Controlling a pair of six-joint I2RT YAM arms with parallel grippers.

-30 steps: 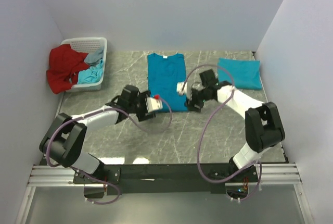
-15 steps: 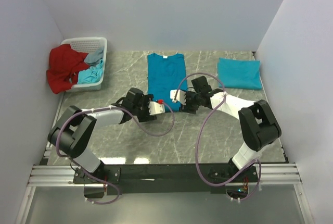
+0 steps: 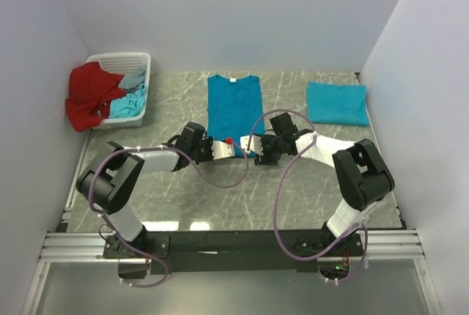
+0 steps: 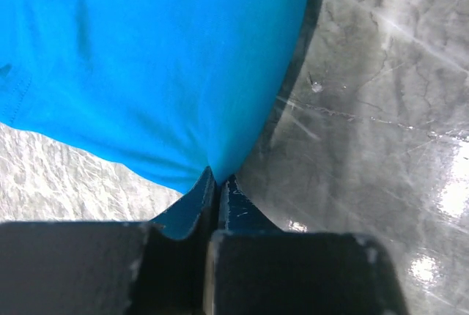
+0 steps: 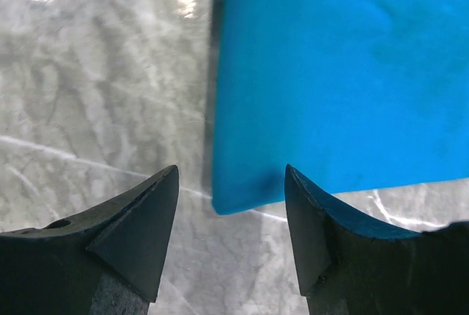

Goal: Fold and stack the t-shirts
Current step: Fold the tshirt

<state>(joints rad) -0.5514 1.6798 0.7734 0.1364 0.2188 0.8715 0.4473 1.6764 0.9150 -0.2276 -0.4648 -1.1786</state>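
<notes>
The left tool (image 4: 218,183) is pinched shut on the near left corner of the t-shirt (image 3: 234,106), which lies flat mid-worktop (image 3: 293,183). The right tool (image 5: 231,176) is open, straddling its near right corner. A folded t-shirt (image 3: 336,102) lies far right.

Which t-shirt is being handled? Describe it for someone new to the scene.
On the marble table, look mid-table: the teal t-shirt lies as a long strip, collar at the far end. Unlike the folded shirt to its right and the clothes in the basket at left, its near hem is pinched by the left gripper, the right gripper open over the other corner.
</notes>
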